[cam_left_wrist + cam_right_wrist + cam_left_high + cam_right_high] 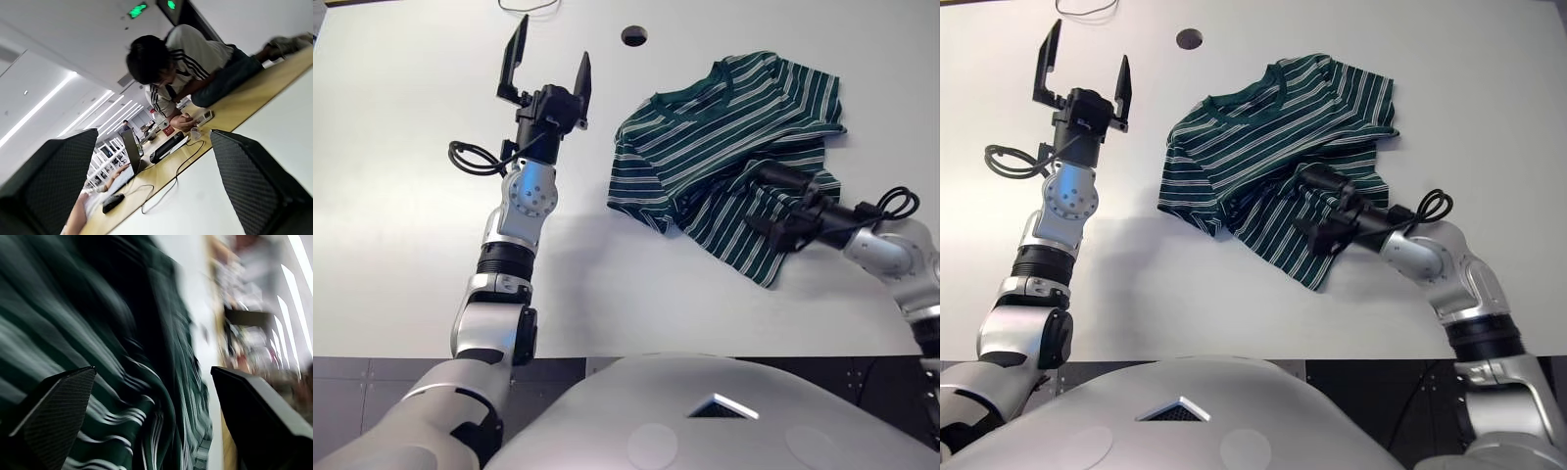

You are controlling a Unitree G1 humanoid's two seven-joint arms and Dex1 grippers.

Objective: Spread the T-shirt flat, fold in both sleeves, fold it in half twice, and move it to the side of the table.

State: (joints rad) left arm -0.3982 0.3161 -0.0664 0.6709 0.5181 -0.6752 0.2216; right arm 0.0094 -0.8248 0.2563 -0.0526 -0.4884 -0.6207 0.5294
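Head views: a green striped T-shirt [724,137] was seen lying crumpled on the white table [411,245]. Its long axis ran from the collar at the far side to the hem at the near side, slanting toward the right. The right gripper [1301,199] was placed at the shirt's near right part, its fingers parted on either side of a bunched fold. The left gripper [555,37] was held over bare table, well to the left of the shirt, so the right arm was judged the nearer. Both sleeves were in sight.

Left wrist view: nothing was held between the widely spread fingers [54,186].

Right wrist view: striped cloth was seen between the parted fingers [54,416]. Contact with either could not be told.
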